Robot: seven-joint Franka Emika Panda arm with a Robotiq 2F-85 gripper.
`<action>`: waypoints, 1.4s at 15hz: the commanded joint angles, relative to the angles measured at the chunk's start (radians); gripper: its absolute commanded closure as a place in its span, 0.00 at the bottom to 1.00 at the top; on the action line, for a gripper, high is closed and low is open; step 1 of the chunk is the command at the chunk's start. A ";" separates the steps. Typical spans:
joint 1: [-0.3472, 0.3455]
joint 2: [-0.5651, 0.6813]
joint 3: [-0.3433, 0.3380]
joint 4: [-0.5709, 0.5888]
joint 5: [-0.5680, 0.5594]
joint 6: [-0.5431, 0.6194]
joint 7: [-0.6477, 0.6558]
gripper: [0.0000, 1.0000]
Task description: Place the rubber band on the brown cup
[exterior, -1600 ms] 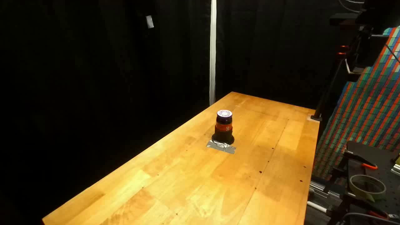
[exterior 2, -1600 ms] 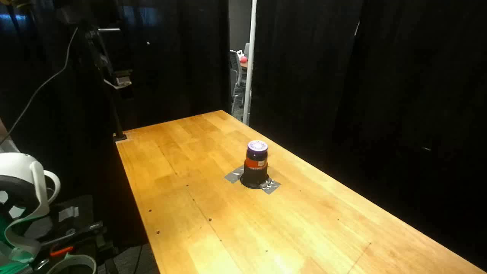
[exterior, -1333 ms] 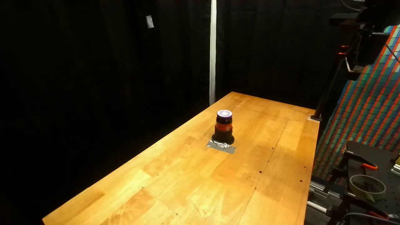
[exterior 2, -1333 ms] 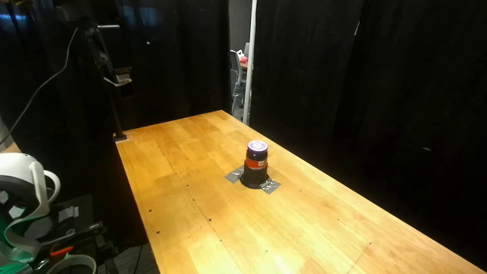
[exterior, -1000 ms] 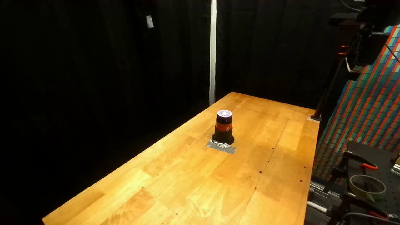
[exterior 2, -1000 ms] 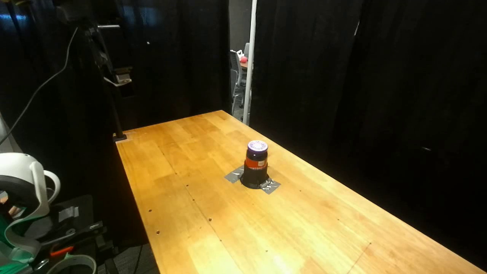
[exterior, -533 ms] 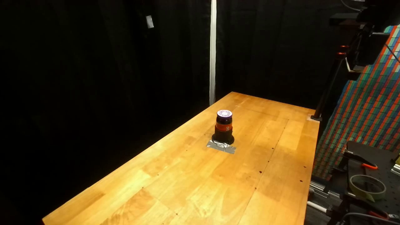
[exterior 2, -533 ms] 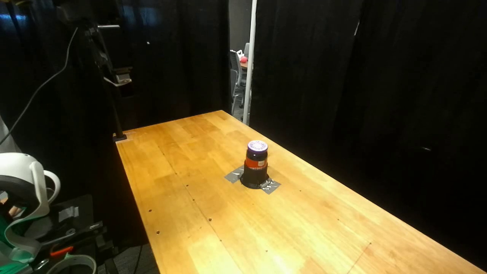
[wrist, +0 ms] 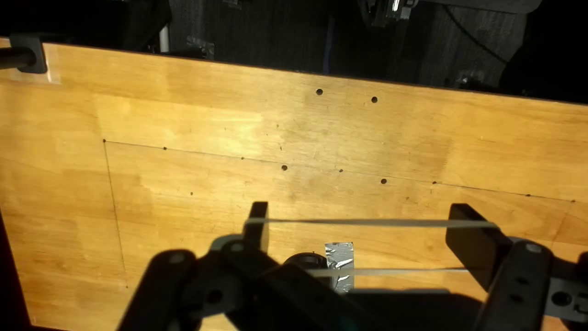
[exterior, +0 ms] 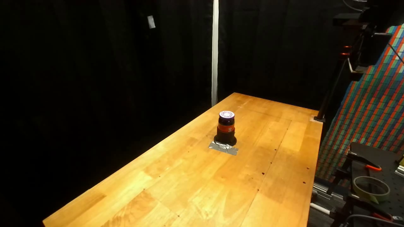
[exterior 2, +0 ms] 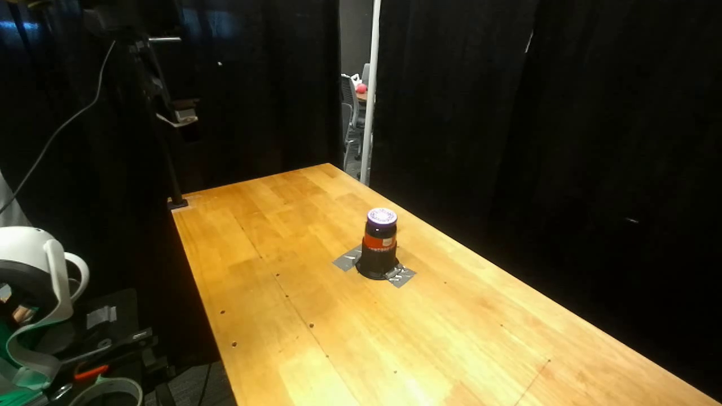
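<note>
Rubber band (wrist: 358,222) stretched rnd tool (wrist: 360,232), fingers (wrist: 475,248) well apart.

band (wrist: 367,222): partly hidden by gripper (wrist: 359,228)
cup (exterior 2: 379,242): mostly hidden in wrist view
lettering (exterior 2: 382,249): too small to read
table (exterior: 221,189): cut off in every view

Dark end effector (wrist: 362,225) in the wrist view, two fingers (wrist: 475,246) spread wide apart

Black two-finger robot gripper (wrist: 363,227), pretty chunky. Flat slab-shaped black fingertips (wrist: 475,248), dull grey round fasteners (wrist: 533,248) on knuckles (wrist: 523,276), dark round holes (wrist: 561,299) in dark grey linkages (wrist: 566,285).
</note>
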 commanded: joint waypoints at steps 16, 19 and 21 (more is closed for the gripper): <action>0.034 1.109 -0.027 0.870 -0.262 0.284 0.451 0.00; 0.072 1.264 -0.099 1.023 -0.245 0.272 0.444 0.00; 0.078 1.344 -0.131 1.096 -0.211 0.260 0.413 0.00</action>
